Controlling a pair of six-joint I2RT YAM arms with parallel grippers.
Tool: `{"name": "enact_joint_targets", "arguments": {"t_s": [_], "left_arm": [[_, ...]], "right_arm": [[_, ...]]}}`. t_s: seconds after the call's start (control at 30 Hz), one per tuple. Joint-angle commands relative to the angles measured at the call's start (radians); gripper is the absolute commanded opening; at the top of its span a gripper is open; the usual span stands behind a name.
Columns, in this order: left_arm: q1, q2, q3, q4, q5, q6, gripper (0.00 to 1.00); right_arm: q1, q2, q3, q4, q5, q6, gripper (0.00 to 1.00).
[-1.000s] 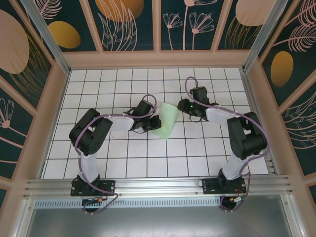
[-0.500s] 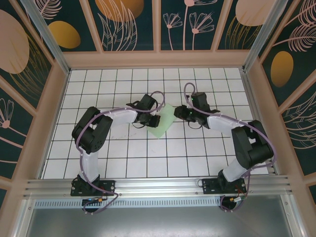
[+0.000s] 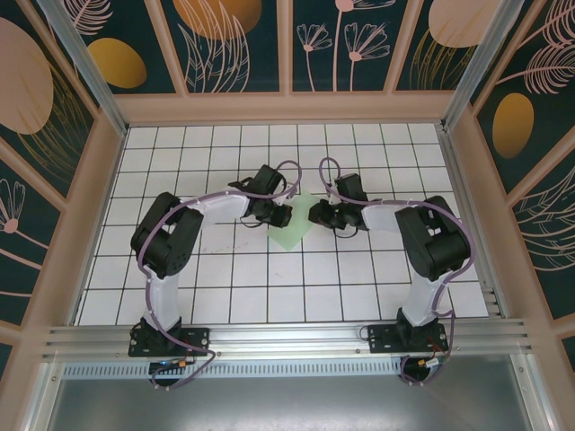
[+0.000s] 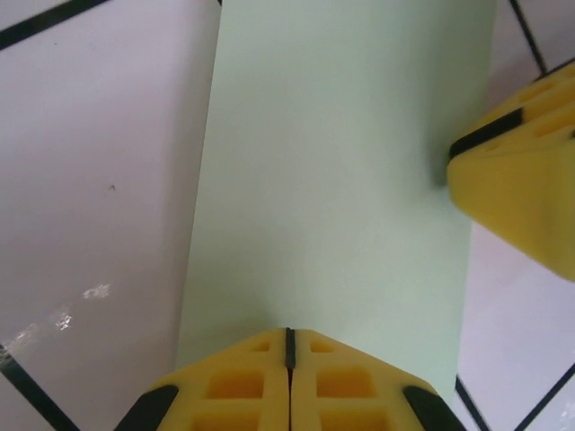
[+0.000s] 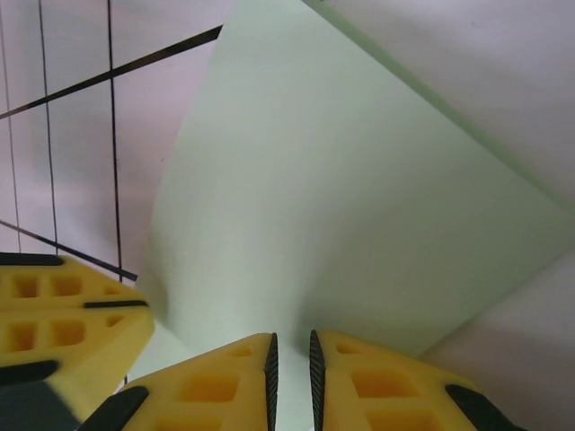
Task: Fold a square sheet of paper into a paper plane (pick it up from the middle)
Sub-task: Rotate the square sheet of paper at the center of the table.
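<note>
We have the square sheet of paper (image 3: 294, 230) under both grippers, left gripper (image 4: 289, 346) and right gripper (image 5: 290, 355), now closer together mid-counter (image 3: 180, 144), tiles open all round.

Matt mint paper (image 4: 332, 180); glossy white tiles (image 4: 99, 180); yellow plastic jaws.

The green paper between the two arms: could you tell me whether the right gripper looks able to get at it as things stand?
Probably yes: the right gripper already sits at the green paper's edge, nearly closed around it, and the left gripper is over the paper without blocking.
</note>
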Motion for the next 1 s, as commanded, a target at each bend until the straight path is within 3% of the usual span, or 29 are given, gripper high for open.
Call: {"name": "enact_joint_targets", "arguments": {"t_s": [0.0, 0.2, 0.47, 0.63, 0.97], "left_arm": [[0.006, -0.085, -0.018, 0.066, 0.050, -0.111, 0.14], [0.005, -0.230, -0.165, 0.229, 0.033, -0.372, 0.20], [0.000, -0.406, -0.458, 0.459, 0.049, -0.657, 0.18], [-0.026, -0.445, -0.582, 0.575, 0.064, -0.767, 0.12], [-0.069, -0.358, -0.594, 0.625, 0.055, -0.833, 0.03]], "right_arm": [[0.009, -0.014, -0.012, 0.006, 0.050, 0.065, 0.20], [0.075, -0.067, -0.075, 0.009, 0.116, 0.254, 0.20], [0.200, -0.117, -0.095, 0.052, 0.167, 0.457, 0.20], [0.199, -0.158, -0.116, 0.076, 0.184, 0.395, 0.19], [0.197, -0.143, -0.139, 0.121, 0.005, 0.193, 0.05]]}}
